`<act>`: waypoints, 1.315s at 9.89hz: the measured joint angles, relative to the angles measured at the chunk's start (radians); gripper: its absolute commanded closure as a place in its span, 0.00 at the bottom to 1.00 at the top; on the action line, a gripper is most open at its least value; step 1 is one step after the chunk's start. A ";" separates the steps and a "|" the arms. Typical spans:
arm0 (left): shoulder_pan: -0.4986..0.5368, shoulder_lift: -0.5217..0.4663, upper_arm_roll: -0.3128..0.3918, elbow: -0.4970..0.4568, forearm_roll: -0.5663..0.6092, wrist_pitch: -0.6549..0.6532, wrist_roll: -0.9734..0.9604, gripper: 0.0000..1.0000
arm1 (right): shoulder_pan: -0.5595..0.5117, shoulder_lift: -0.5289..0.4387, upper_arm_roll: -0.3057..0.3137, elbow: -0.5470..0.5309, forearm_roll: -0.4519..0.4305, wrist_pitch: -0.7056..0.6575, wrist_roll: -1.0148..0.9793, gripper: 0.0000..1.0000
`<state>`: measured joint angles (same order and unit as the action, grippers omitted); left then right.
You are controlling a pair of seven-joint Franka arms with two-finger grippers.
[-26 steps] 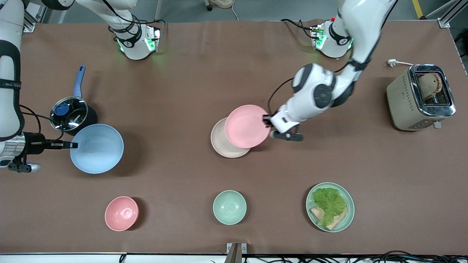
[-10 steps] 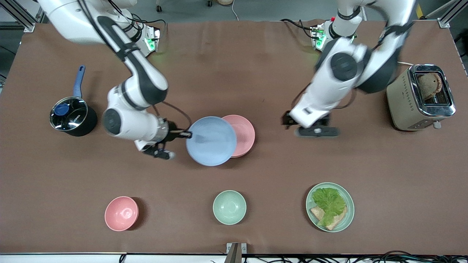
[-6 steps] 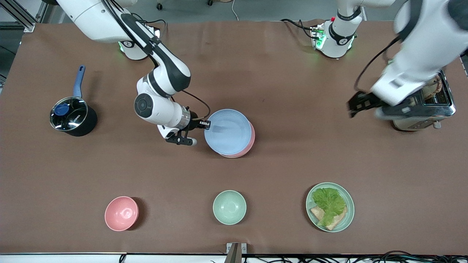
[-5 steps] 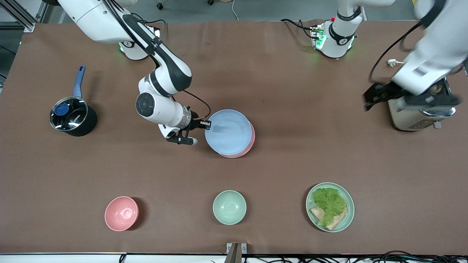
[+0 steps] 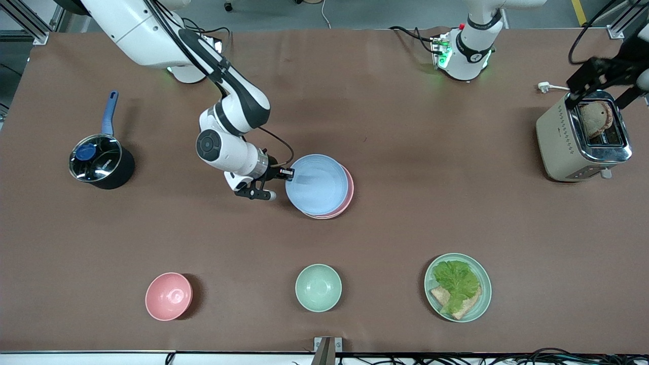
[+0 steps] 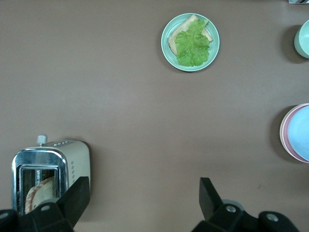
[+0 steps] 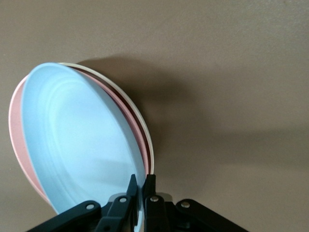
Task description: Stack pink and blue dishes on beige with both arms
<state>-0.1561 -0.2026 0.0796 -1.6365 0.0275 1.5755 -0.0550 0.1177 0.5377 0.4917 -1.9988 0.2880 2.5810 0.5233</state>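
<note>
Pretty much at the finish line here. The pink plate [image 5: 347, 195] already sits on the beige plate [image 7: 147, 137], and the blue plate [image 5: 317, 183] is on top of both, mid-table. In the right wrist view you can see it's tilted: the rim at the gripper is held up off the pink one, while the rest of it lies low over the stack. It also sits a bit off-centre, so a crescent of pink shows from about 1 to 5 o'clock in the front view.

The right gripper [image 5: 287, 174] is pinched on the blue plate's rim at roughly 9 o'clock of the stack, fingers [image 7: 149, 191] clamped either side of the edge.

The left gripper [image 6: 145, 195] is parked up over the toaster [image 5: 583, 136], fingers spread wide, holding nothing, just waiting.

What's left, I'd say: let go of the blue plate so it settles flat, then pull the arm away.
</note>
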 measured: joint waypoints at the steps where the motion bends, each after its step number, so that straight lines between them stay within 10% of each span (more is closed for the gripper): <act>1: 0.003 0.035 -0.002 0.084 0.000 -0.056 0.000 0.00 | 0.001 0.011 0.000 0.000 0.000 0.018 0.000 0.25; 2: 0.012 0.068 -0.006 0.149 0.000 -0.091 0.000 0.00 | 0.002 0.017 0.000 0.000 0.000 0.023 0.000 0.00; 6: 0.055 0.108 -0.037 0.195 0.000 -0.170 0.037 0.00 | -0.011 -0.078 -0.009 0.027 -0.037 -0.047 0.006 0.00; 8: 0.091 0.111 -0.091 0.189 0.000 -0.174 0.031 0.00 | -0.104 -0.258 -0.032 0.039 -0.281 -0.256 0.052 0.00; 13: 0.091 0.154 -0.100 0.192 -0.014 -0.145 0.005 0.00 | -0.174 -0.493 -0.306 0.285 -0.435 -0.707 -0.055 0.00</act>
<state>-0.0648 -0.0487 -0.0206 -1.4443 0.0131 1.4303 -0.0498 -0.0565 0.0449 0.1857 -1.7140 -0.1471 1.8743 0.4683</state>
